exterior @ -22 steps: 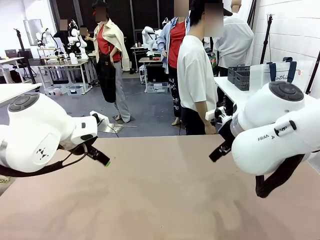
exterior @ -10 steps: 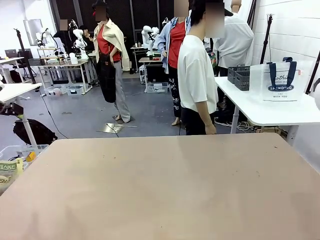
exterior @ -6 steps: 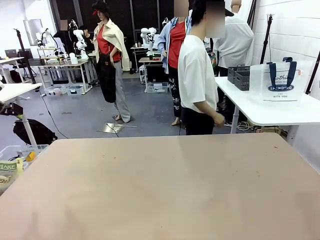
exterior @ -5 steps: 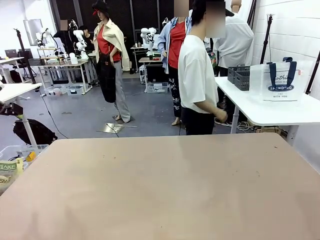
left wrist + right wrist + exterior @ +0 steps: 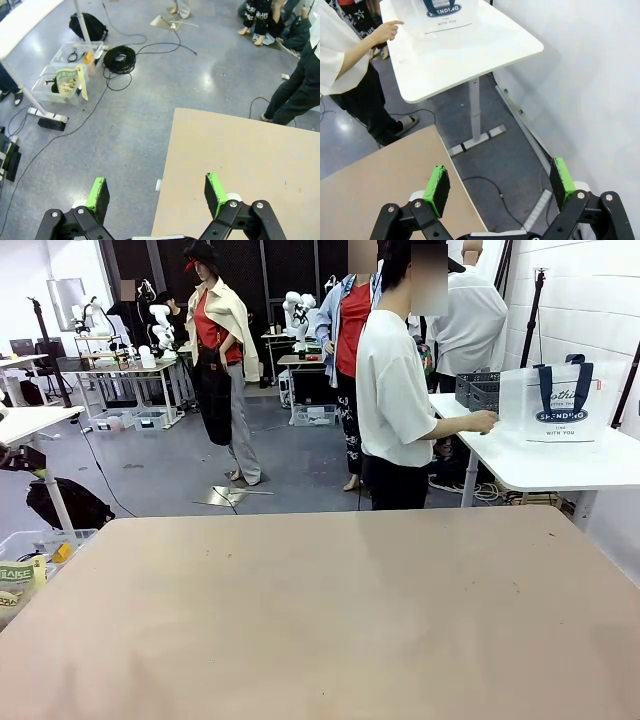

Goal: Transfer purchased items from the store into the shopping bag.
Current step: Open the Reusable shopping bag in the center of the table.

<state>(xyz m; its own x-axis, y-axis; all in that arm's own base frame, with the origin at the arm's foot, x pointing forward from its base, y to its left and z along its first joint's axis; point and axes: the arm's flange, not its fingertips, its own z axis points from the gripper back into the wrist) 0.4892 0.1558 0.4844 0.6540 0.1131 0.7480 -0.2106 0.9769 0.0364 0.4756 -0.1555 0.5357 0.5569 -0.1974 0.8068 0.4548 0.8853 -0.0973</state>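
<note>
On a side table (image 5: 545, 468) sit shopping bag (image 5: 555, 405) and store (image 5: 478, 392) (contents unclear); left claw (image 5: 156, 190), right claw (image 5: 499, 181) gape.

Shopping bag (image 5: 556, 405) on side table (image 5: 560, 468), store basket (image 5: 476, 391) beside it

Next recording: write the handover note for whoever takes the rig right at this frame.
Left gripper: open, empty, above the tan table's edge.
Right gripper: open, empty, at that table's corner.
Shopping bag and grey basket: on the white side table; the person's hand reaches toward the bag.
Done: nothing, by the look of it; the bag looks empty. Left: every transfer.
</note>
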